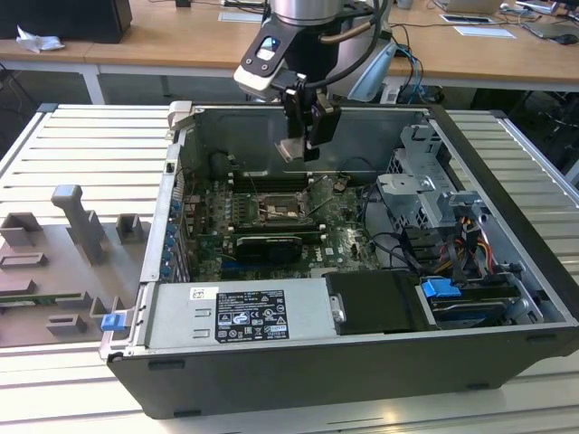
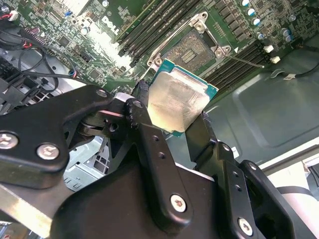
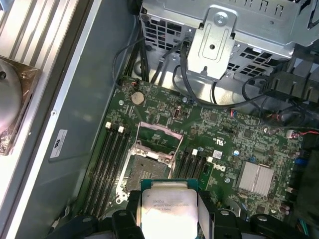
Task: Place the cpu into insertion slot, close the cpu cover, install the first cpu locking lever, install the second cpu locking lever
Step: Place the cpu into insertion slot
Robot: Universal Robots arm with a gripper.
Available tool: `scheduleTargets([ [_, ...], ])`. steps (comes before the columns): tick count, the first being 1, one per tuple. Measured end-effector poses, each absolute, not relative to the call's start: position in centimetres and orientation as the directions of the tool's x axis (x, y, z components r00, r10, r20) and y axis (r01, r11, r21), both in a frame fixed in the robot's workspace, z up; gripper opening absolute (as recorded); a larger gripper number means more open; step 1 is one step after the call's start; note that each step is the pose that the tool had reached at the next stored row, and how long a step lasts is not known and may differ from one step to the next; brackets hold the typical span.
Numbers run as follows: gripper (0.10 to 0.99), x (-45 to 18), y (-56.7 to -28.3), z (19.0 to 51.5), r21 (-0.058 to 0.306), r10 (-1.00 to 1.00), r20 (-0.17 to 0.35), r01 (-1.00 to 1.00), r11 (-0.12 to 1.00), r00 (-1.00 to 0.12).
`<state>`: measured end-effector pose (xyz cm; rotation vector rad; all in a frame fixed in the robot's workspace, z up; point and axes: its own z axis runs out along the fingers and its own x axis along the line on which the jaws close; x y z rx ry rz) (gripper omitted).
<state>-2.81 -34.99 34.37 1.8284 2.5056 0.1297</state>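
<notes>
Closest to the wrist cameras, I saw the tool (image 2: 174, 107) clenched on the cpu (image 2: 179, 99), its two black fingers (image 2: 142, 107) pressed against opposite edges of the chip, pale metal top facing the cameras in both wrist views. From the exterior view the tool (image 1: 308, 136) hung inside the open case (image 1: 271, 380) with the cpu (image 1: 292, 149) up in the air, apart from the board below. Past the chip, the insertion slot (image 3: 142, 172) lay bare, brownish contact field showing, nothing seated in it; the cpu (image 3: 167, 209) sat just short of it in the first wrist view. The cpu cover (image 3: 157, 132) was swung back off the slot, lying on its far edge. Long black memory slots (image 3: 112, 159) ran on both sides of the socket on the green board (image 3: 224, 129). Farther on, black cables crossed to the metal drive cage (image 3: 219, 40). In the exterior view the power supply (image 1: 240, 316) filled the near side of the case, which lay on the slatted bench (image 1: 81, 145). Grey blocks (image 1: 72, 226) stood on the exterior view's left of the case, right beside it. Wooden desks (image 1: 181, 45) ran across the back.
</notes>
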Motion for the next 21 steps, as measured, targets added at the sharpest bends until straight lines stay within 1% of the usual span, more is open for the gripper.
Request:
scheduleTargets([
  [21,0.537,-2.81,-34.99,33.56,0.089,0.953,0.019,0.95,0.3,-0.302],
])
